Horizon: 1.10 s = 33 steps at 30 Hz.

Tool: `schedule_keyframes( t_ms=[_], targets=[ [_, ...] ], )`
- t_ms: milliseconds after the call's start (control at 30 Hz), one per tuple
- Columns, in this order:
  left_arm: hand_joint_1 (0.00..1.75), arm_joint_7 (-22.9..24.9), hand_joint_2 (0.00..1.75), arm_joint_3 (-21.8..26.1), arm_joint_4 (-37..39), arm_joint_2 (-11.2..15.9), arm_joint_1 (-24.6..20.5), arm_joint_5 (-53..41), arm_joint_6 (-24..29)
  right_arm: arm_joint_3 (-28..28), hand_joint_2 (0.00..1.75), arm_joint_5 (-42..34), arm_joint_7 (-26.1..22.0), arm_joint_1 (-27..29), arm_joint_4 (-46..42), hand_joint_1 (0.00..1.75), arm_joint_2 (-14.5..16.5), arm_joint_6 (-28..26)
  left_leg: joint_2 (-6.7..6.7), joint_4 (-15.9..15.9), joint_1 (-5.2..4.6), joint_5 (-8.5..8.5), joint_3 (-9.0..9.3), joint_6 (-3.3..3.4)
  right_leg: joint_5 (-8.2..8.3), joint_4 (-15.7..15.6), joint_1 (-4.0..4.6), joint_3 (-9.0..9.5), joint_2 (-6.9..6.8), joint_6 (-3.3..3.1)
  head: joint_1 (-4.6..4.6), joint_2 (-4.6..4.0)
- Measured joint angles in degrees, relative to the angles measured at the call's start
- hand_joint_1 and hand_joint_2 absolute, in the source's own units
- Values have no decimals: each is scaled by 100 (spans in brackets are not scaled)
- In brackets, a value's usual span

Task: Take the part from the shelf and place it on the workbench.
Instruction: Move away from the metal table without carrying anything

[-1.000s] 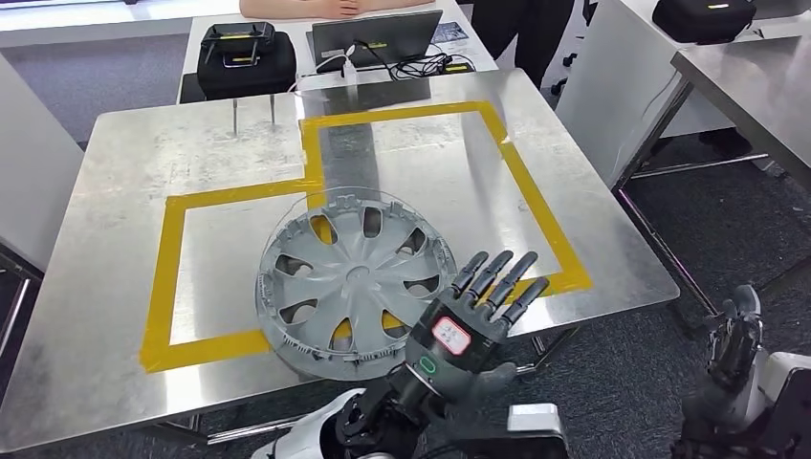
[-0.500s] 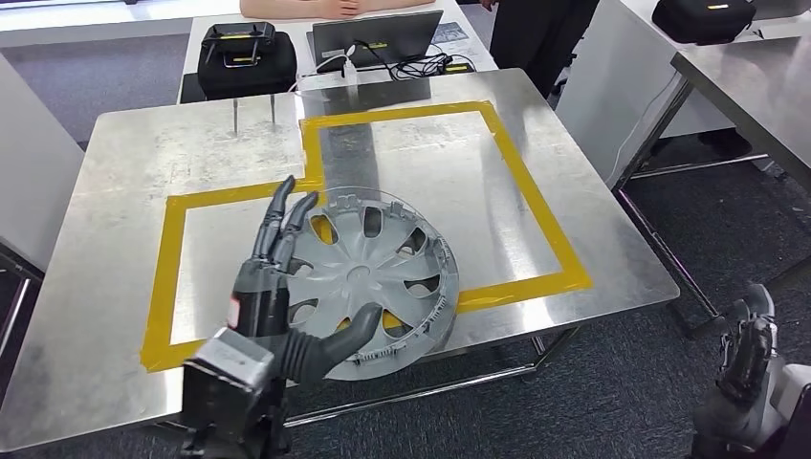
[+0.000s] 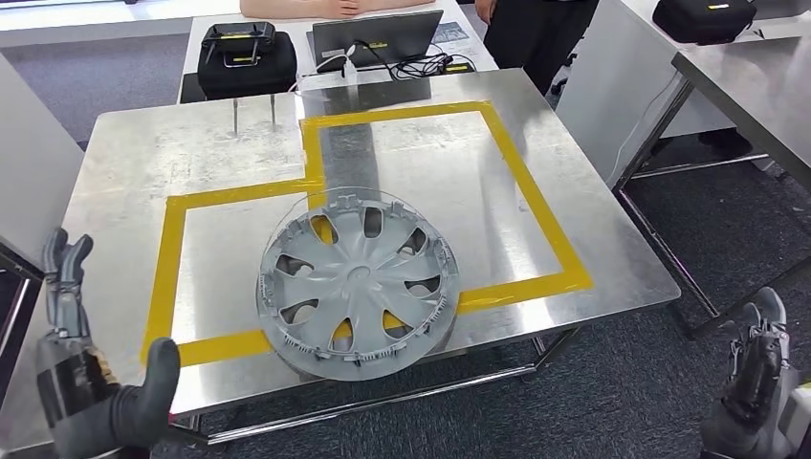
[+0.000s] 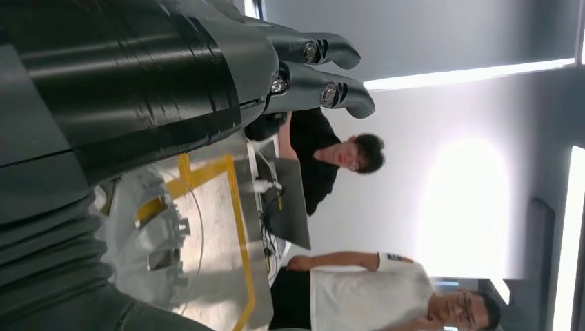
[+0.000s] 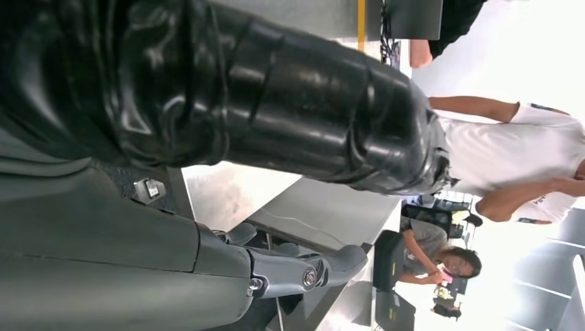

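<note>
I see the hubcap (image 3: 358,283) overhanging the table (image 3: 134,172) front edge; both empty, spread hands, left hand (image 3: 81,382) and right hand (image 3: 756,378), should withdraw without brushing it.

workbench (image 3: 124,182): steel | yellow tape outline (image 3: 536,206) | grey wheel cover (image 3: 359,284) over near edge

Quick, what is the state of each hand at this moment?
Left hand: open, holding nothing, fingers apart, beside the workbench.
Right hand: holding nothing; open or closed cannot be told.
</note>
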Motion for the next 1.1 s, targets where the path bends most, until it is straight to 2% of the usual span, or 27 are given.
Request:
schedule_keyframes(
  t_ms=[233, 633, 1033, 1067, 1100],
  targets=[
    [0, 310, 0, 106, -350, 162, 305, -544, 240, 171, 0, 85, -7, 39, -118, 0, 6, 0, 0, 0, 0, 0, 1, 0, 0, 0, 0, 0, 0, 0, 0, 0],
    [0, 652, 0, 107, -580, 330, 432, -944, 378, 438, 0, 166, 44, 24, -134, 0, 7, 0, 0, 0, 0, 0, 3, 0, 1, 0, 0, 2, 0, -1, -1, 0],
    [0, 708, 0, 103, -699, 453, 476, -1041, 414, 624, 0, 180, 98, 10, -134, 0, -11, 0, 1, 0, 1, 0, 3, 0, 1, 0, 0, 2, 0, -1, -3, 0],
    [26, 685, 0, 103, -709, 461, 478, -1009, 422, 633, 0, 179, 105, 8, -134, 0, -16, 0, 1, 0, 1, 0, 3, 0, 1, 0, 0, 2, 0, -1, -3, 0],
    [69, 651, 0, 102, -721, 471, 482, -971, 432, 638, 0, 178, 112, 4, -134, 0, -21, 0, 1, 0, 1, 0, 3, 0, 1, 0, 0, 2, 0, -1, -2, 0]
  ],
)
